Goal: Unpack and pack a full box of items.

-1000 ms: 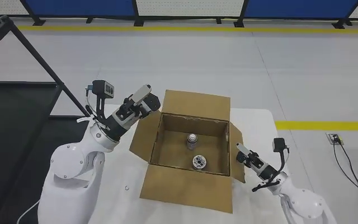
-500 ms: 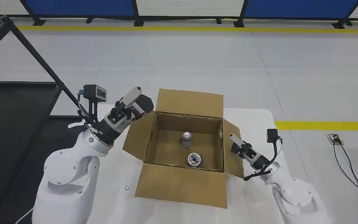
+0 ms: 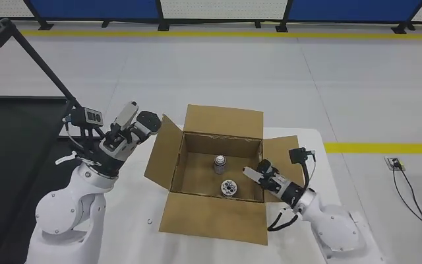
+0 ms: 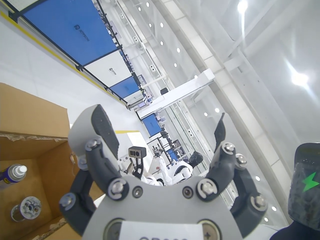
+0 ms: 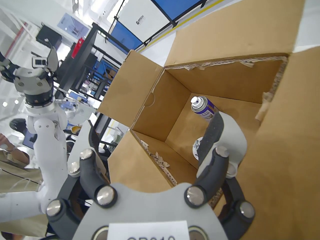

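A: Where's the box?
B: The box (image 3: 211, 223) sits open mid-frame on the tabletop (image 3: 311, 148). A can (image 3: 219, 163) stands upright inside, with a round piece (image 3: 228, 189) just below it in the frame, apart.
A: And the fingers?
B: The right gripper (image 3: 250, 173) hangs over the box's right rim, fingers spread, empty. The left gripper (image 3: 135, 119), left of the box, is spread too, tilted upward.
A: Risk?
B: I'd guess the right arm catches the right flap (image 3: 277, 148) going down and drags the box, or brushes the can and tips it.

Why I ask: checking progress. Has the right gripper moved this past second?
Yes. The right gripper moved from outside the box, over its right wall, inward.
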Tool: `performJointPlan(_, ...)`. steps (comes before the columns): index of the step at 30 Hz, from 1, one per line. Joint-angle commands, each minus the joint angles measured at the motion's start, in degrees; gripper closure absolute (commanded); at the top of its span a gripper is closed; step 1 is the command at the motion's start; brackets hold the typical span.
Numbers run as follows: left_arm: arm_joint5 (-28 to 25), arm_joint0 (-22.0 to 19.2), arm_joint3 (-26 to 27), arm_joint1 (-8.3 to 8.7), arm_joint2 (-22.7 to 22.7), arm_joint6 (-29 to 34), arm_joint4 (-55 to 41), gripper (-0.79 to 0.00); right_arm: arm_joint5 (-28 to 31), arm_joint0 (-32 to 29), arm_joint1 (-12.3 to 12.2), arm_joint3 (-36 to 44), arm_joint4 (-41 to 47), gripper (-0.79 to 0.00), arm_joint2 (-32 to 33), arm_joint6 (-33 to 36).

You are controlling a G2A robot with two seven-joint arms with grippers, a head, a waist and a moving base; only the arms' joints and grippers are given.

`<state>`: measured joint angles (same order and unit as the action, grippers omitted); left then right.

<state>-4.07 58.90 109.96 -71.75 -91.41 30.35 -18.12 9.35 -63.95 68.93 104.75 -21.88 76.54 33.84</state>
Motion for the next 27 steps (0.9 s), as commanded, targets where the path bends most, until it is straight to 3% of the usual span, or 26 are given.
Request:
performJointPlan(1, -0.61, 2.05, 0.69, 0.08, -0.97, -1.01, -0.38, -0.785, -1.66, 2.23, 0.23, 0.29, -4.9, -0.785, -3.36, 0.73)
performJointPlan(8, -1.8, 8.57, 2.36, 0.22, -4.01, -3.33, -3.85, -0.785, -8.37, 12.8, 2.14, -6.99, -17.88, -0.785, -15.79, 1.35)
performJointPlan(24, 0.1, 10.39, 2.17, 0.32, -3.6, -2.86, -5.33, -0.785, -8.61, 12.82, 2.31, -7.74, -18.21, -0.785, -16.53, 0.77)
performJointPlan(27, 0.86, 10.49, 2.28, 0.4, -3.6, -4.42, -3.71, -0.785, -11.11, 16.11, 3.15, -11.8, -19.31, -0.785, -19.07, 1.16)
